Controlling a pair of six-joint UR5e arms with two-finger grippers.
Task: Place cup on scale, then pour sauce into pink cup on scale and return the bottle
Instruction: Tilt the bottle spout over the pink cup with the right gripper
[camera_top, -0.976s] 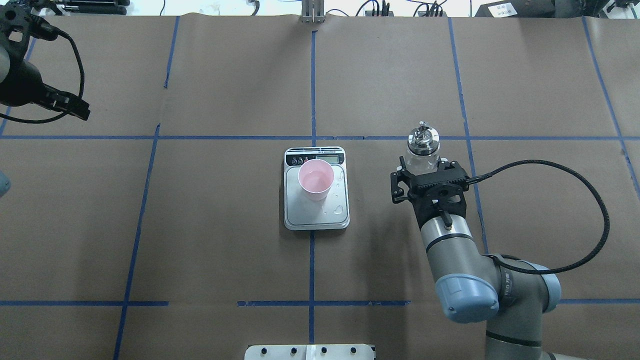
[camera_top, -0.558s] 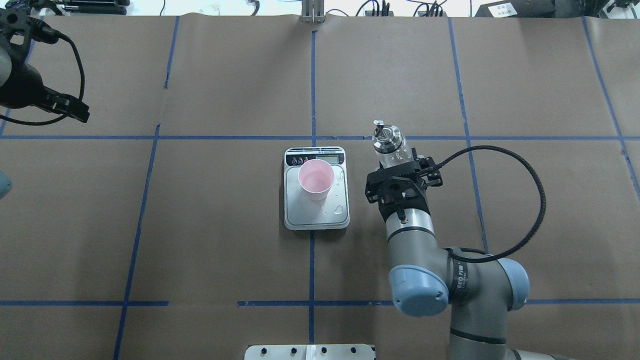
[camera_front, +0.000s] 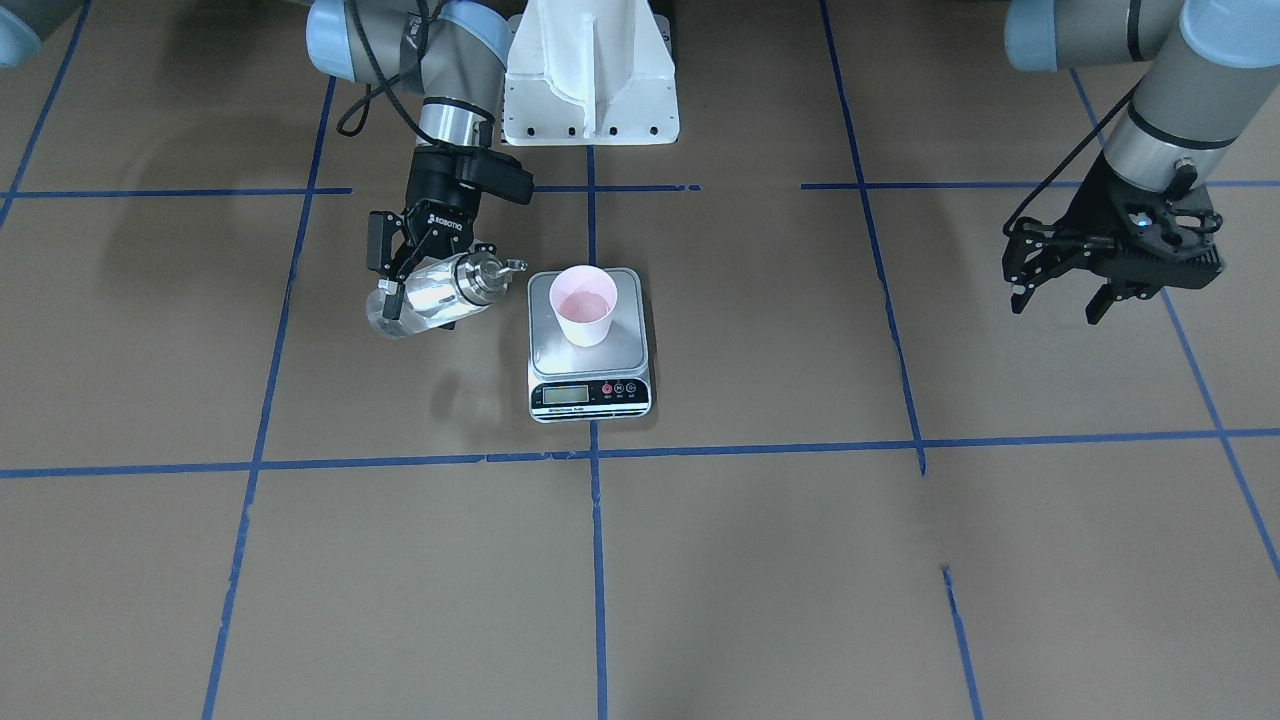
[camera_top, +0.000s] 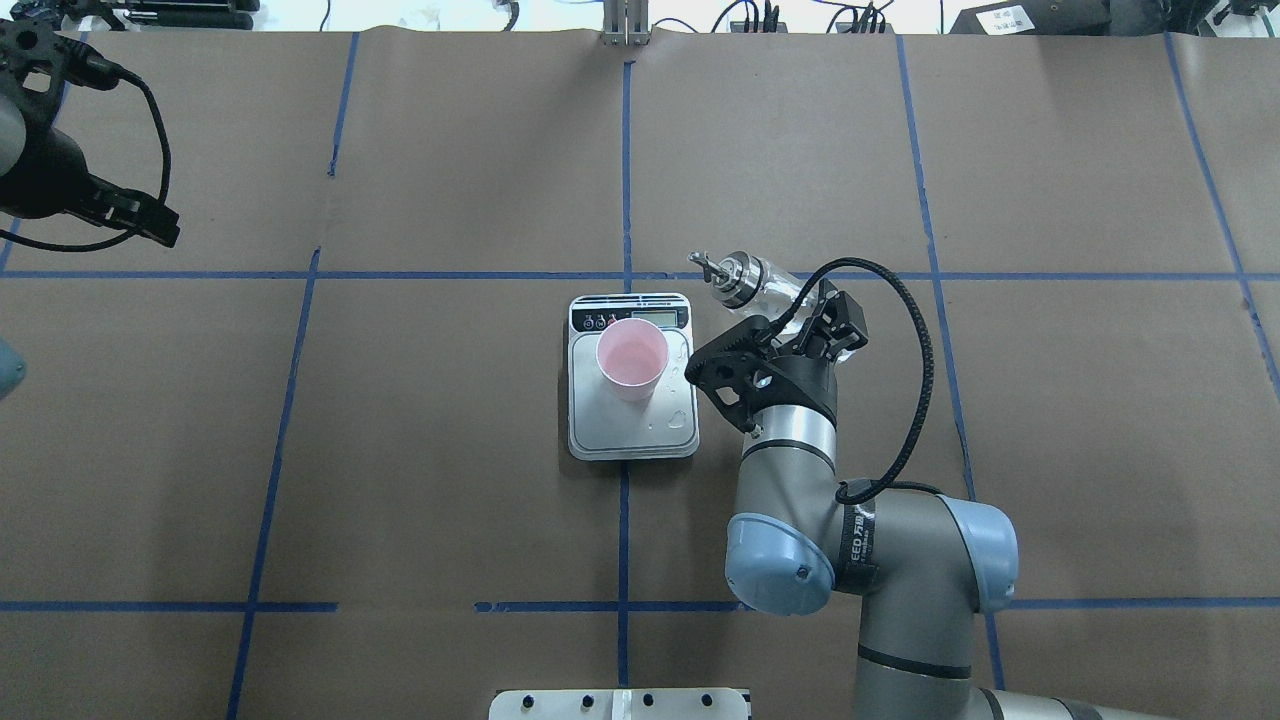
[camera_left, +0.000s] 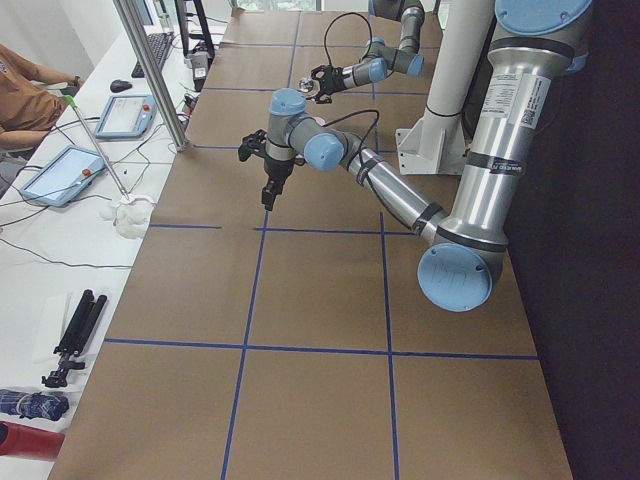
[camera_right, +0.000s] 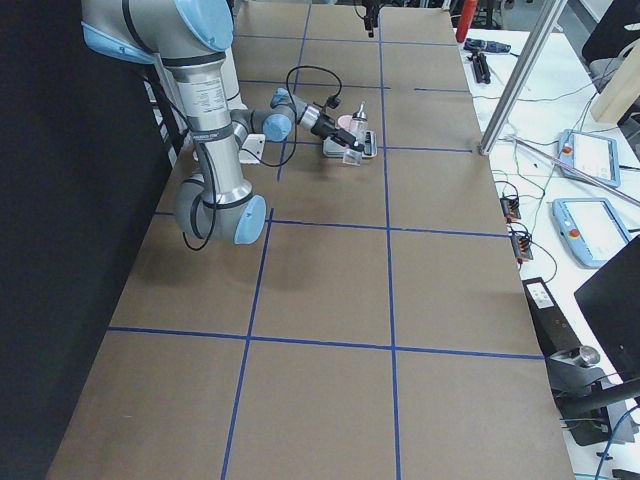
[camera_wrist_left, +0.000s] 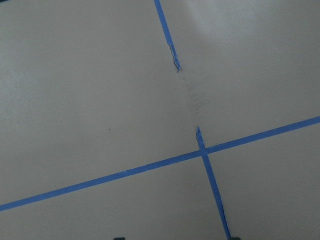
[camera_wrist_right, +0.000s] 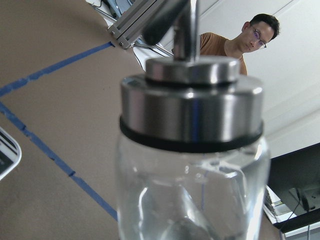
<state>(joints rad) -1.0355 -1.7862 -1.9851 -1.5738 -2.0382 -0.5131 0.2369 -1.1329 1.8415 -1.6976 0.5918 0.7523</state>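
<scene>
The pink cup (camera_front: 583, 307) (camera_top: 632, 358) stands upright on the scale (camera_front: 622, 347) (camera_top: 610, 430), with a little liquid inside. My right gripper (camera_front: 415, 300) (camera_top: 800, 315) is shut on the glass bottle (camera_front: 435, 293) (camera_top: 762, 284) and holds it in the air, tilted, its silver spout pointing toward the scale's display end and apart from the cup. Clear liquid shows in the bottle in the right wrist view (camera_wrist_right: 192, 165). My left gripper (camera_front: 1060, 295) (camera_top: 150, 220) is open and empty, far off to the side.
Drops of liquid (camera_top: 680, 418) lie on the scale's platform beside the cup. The robot's white base mount (camera_front: 590, 70) stands at the table's near edge. A person (camera_wrist_right: 235, 37) sits beyond the far edge. Blue tape lines cross the brown paper.
My right arm has moved left toward the scale with the bottle. The bottle has tipped from upright to leaning, spout toward the scale. The left arm has not moved.
</scene>
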